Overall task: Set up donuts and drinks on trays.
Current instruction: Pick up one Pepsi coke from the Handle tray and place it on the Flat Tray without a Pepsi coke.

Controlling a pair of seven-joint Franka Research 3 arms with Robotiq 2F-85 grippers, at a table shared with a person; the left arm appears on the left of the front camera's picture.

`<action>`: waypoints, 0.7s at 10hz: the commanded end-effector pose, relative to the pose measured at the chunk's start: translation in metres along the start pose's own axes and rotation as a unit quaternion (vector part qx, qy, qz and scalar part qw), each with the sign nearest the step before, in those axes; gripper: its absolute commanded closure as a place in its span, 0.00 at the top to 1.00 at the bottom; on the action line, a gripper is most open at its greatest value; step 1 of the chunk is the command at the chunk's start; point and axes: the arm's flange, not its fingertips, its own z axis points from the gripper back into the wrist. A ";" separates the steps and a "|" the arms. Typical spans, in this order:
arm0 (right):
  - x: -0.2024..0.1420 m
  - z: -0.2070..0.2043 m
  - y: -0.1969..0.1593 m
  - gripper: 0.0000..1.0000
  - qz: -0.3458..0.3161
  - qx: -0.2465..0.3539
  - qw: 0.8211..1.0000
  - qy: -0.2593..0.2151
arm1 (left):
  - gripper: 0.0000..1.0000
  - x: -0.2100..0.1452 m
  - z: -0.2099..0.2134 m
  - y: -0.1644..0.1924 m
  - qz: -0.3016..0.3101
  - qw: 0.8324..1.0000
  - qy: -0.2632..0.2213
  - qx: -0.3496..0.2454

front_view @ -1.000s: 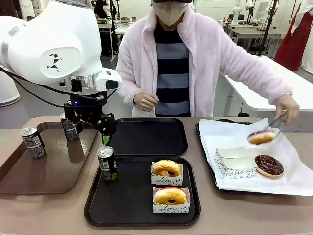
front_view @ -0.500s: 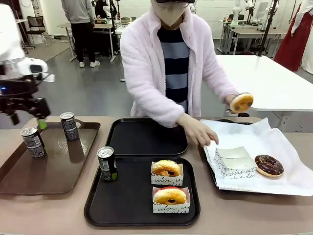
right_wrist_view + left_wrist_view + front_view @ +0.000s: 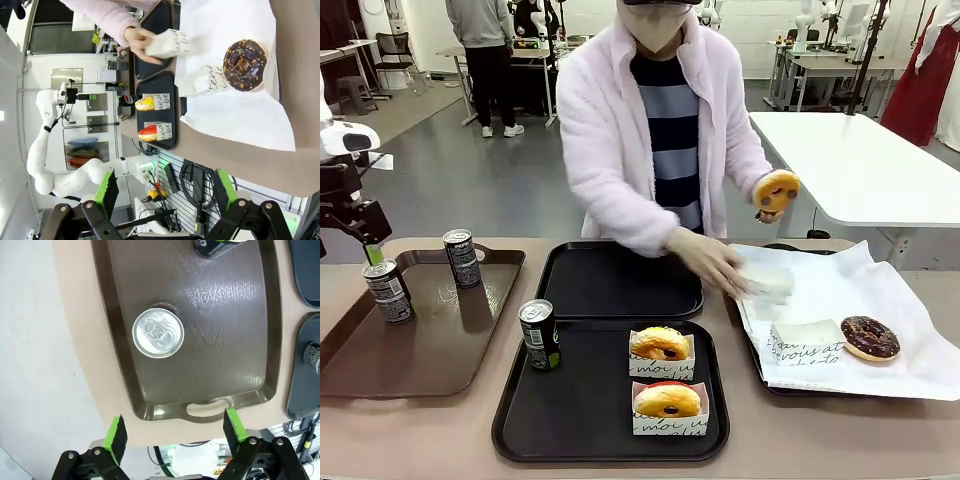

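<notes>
At the far left of the front view the left gripper (image 3: 367, 252) hangs just above the first can (image 3: 388, 291), which stands upright at the left end of the brown tray (image 3: 430, 350). In the left wrist view its green pads (image 3: 116, 434) are spread wide with nothing between them, and that can's silver top sits above centre in the frame. The second can (image 3: 461, 258) stands upright near the brown tray's far edge.

Toward the middle, the third can (image 3: 539, 335) stands upright at the left edge of the near black tray (image 3: 570, 420). That tray also carries two donuts in printed white sleeves: the yellow donut (image 3: 660, 343) and, below it in the frame, the orange donut (image 3: 667, 401). The far black tray (image 3: 620, 285) lies just behind.

Right of centre, the person's hand (image 3: 705, 262) grips a paper sleeve (image 3: 765, 280) over the left edge of the white paper (image 3: 910, 370). The raised donut (image 3: 775, 190) is held up above it; the grip on it is mostly hidden. On the paper lies a second sleeve (image 3: 805, 340), with the chocolate donut (image 3: 870, 337) just beside it at the right.

In the right wrist view the right gripper (image 3: 165, 187) is spread and holds nothing, well apart from the paper.
</notes>
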 end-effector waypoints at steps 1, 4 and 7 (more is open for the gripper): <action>0.001 0.001 0.000 1.00 0.009 0.012 1.000 -0.006 | 1.00 -0.001 -0.001 -0.003 -0.004 1.000 0.001 0.000; 0.001 0.001 0.000 1.00 0.009 0.012 1.000 -0.006 | 1.00 0.020 -0.008 0.008 -0.004 1.000 -0.002 -0.016; 0.001 0.001 0.000 1.00 0.009 0.012 1.000 -0.006 | 1.00 0.045 -0.027 0.026 0.033 0.999 -0.034 -0.012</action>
